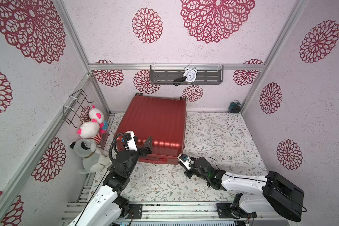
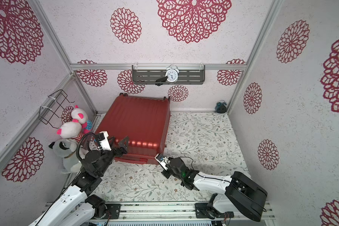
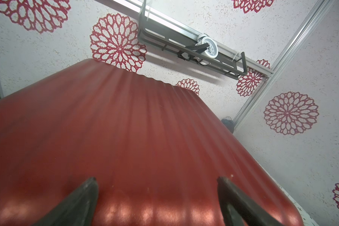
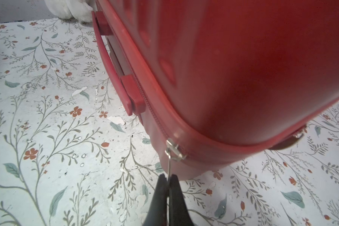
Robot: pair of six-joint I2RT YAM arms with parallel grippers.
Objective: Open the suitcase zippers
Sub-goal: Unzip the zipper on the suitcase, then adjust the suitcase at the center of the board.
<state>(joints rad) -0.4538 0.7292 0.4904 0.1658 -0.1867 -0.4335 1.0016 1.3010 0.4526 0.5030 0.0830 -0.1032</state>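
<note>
The left arm and right arm wear white shells between black joint housings. A ribbed black cable loops beside the left gripper, whose dark fingers taper. Screwed black base plates sit on the aluminium rail.

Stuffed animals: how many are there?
3: a pink-eared white toy against the wall, a second pink-eared toy before it, a grey-and-white dog nearest. A blue spotted bit may be a fourth.

Suitcase blocks centre; plush toys crowd left; right mat open.
</note>
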